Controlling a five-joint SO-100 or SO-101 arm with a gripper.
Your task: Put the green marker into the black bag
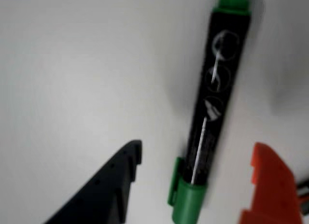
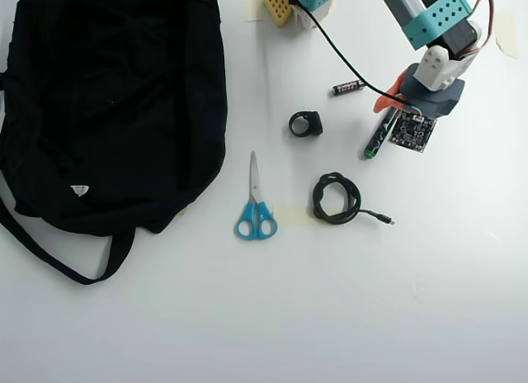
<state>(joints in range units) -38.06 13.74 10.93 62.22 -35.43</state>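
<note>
**Ana:** White tabletop (image 2: 429, 300) all round in the overhead view. What sits where?

**Ben:** With the scissors (image 2: 255, 210) as the dial's centre, the black bag (image 2: 107, 102) sprawls from nine up to eleven o'clock, its strap looping down toward seven. A small white tag shows low on it.

**Ana:** And the green marker?

**Ben:** The green marker (image 2: 376, 139) is out at two o'clock from the scissors, lying on the table well apart from the bag. One green end pokes out at the low side; the other end runs up under the arm's head.

**Ana:** So the gripper is over it?

**Ben:** Yes. The gripper (image 1: 198, 185) straddles it in the wrist view: a black finger (image 1: 108, 190) at eight o'clock of the barrel, an orange finger (image 1: 270, 190) at four o'clock, the marker (image 1: 212, 103) running between them. The jaws stand parted, with bare table showing on both sides of the barrel, so neither finger touches it.

**Ana:** Anything else near?

**Ben:** A small black ring-shaped holder (image 2: 306, 124) at one o'clock from the scissors, a coiled black cable (image 2: 336, 198) at three o'clock, and a short black battery (image 2: 349, 87) just beyond the marker, up toward the arm's base. A strip of pale tape (image 2: 290, 215) lies between scissors and cable.
</note>
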